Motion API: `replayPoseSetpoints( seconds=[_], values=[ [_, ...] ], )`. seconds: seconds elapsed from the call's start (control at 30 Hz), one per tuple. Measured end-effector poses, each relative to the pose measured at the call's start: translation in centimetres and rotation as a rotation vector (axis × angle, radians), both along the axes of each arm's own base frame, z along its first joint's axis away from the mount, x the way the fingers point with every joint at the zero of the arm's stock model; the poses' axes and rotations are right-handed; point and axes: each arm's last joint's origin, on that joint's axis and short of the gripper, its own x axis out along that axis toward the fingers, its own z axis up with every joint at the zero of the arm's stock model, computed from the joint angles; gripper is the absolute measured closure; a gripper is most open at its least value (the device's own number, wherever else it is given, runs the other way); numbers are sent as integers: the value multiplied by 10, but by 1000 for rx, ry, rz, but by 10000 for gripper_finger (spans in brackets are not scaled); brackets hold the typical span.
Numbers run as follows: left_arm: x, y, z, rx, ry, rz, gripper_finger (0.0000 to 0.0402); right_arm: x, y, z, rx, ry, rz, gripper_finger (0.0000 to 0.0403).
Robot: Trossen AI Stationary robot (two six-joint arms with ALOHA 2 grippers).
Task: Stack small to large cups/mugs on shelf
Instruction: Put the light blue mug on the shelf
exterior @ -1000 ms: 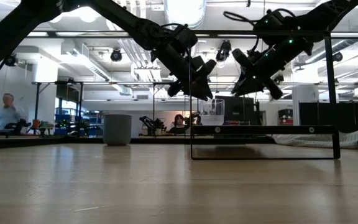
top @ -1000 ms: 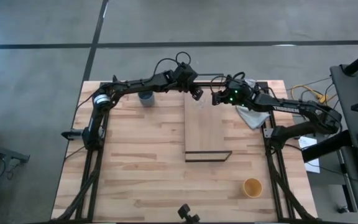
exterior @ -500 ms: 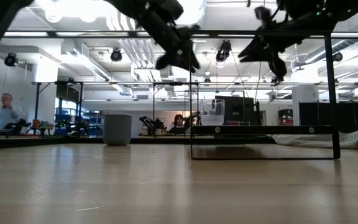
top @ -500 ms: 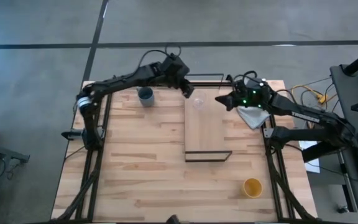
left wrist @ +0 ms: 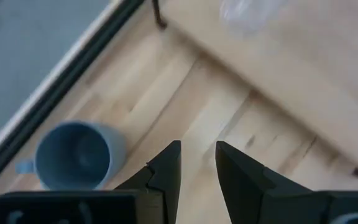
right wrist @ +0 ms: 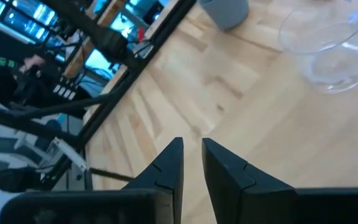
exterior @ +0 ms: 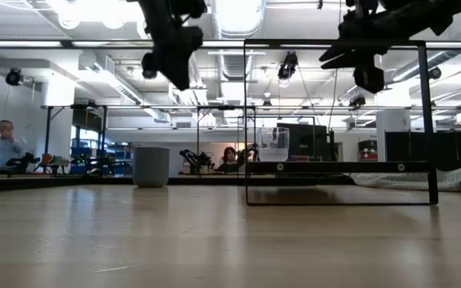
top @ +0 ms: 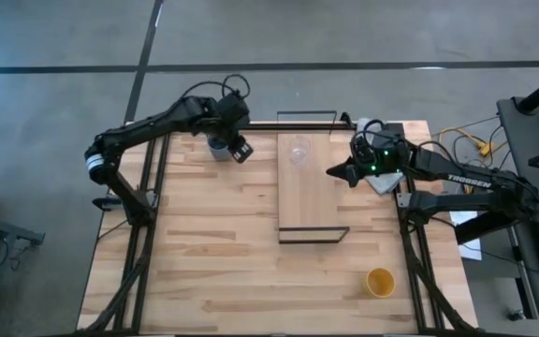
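The tiny clear glass [top: 298, 150] stands upright on the far end of the light-wood shelf [top: 309, 201]; it also shows in the low view [exterior: 272, 144]. The blue-grey cup [top: 218, 145] stands on the table left of the shelf, mouth up [left wrist: 73, 155]. The yellow-orange cup [top: 379, 281] stands near the table's front right. My left gripper [top: 241, 150] hangs empty just right of the blue-grey cup, fingers nearly together [left wrist: 197, 158]. My right gripper [top: 333, 171] hangs empty over the shelf's right edge, fingers nearly together [right wrist: 192, 155].
A white cloth [top: 378, 178] lies at the table's far right under my right arm. The shelf's black wire frames stand at its short ends [top: 313, 235]. Bare planked tabletop lies left of the shelf and along the front. A person sits far off in the room [exterior: 8, 144].
My left gripper has left the glass and gone up and toward the table's left, ending beside the blue-grey cup. My right gripper has gone up and toward the table's front. The glass has stayed upright on the shelf.
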Motion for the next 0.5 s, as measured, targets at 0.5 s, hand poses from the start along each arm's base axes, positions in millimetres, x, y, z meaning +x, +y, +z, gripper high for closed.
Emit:
replayPoseSetpoints(
  seconds=[0.5],
  values=[
    [-11,21,-87,57,174,144,316,4,11,1,6,-3,-49,349]
  ],
)
